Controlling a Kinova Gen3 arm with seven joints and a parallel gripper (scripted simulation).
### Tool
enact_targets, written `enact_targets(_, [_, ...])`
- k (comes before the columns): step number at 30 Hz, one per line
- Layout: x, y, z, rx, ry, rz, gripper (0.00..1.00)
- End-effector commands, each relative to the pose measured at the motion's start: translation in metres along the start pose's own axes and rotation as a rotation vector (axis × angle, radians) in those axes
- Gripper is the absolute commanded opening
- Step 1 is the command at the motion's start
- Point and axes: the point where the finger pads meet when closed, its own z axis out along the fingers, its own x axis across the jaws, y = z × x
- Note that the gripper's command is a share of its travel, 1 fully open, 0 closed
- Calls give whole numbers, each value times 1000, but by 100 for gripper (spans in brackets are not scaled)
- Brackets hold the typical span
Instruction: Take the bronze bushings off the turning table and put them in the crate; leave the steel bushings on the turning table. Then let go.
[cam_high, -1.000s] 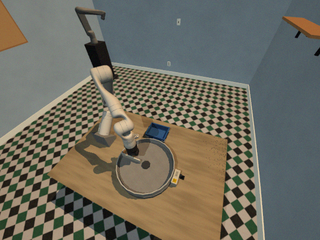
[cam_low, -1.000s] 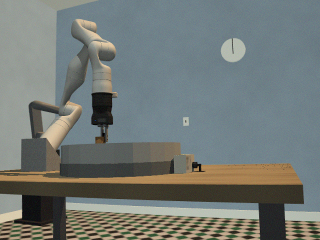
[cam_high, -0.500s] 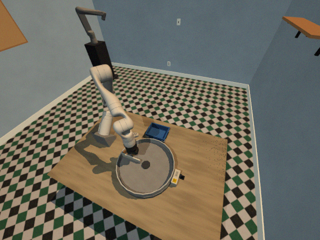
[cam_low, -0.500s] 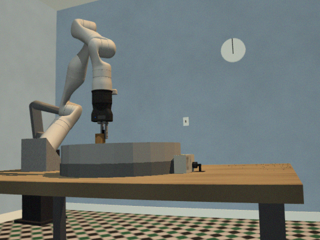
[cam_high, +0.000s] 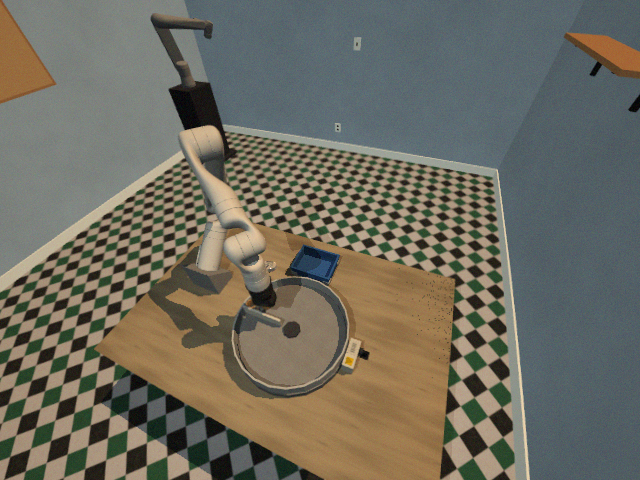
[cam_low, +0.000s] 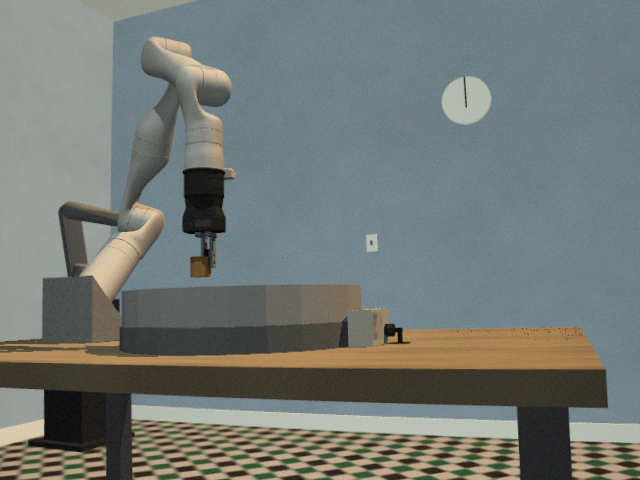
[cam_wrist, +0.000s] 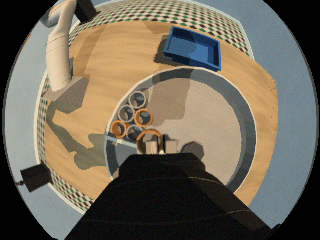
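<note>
Tool (cam_high: 264, 314) (cam_low: 207, 264) (cam_wrist: 160, 140) grips bronze bushing (cam_low: 200, 266) (cam_wrist: 149, 134) above turntable rim (cam_high: 343, 361) (cam_low: 240, 305) (cam_wrist: 249, 125)

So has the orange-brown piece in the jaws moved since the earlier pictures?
Yes, upward: the bronze bushing now hangs clear above the turning table's rim, which partly hid it before.
</note>
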Motion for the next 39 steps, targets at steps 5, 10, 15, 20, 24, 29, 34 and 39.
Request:
enact_targets(5, [1, 2, -25, -9, 6, 1, 0])
enact_targets(10, [1, 2, -25, -9, 6, 1, 0])
enact_targets(15, [1, 2, -25, -9, 6, 1, 0])
enact_targets(20, [18, -52, -25, -9, 6, 1, 0])
enact_targets(24, [18, -52, -25, -9, 6, 1, 0])
enact_targets(29, [18, -52, -25, -9, 6, 1, 0])
enact_targets(34, [24, -73, -24, -8, 5, 1, 0])
enact_targets(39, [34, -105, -24, -8, 5, 1, 0])
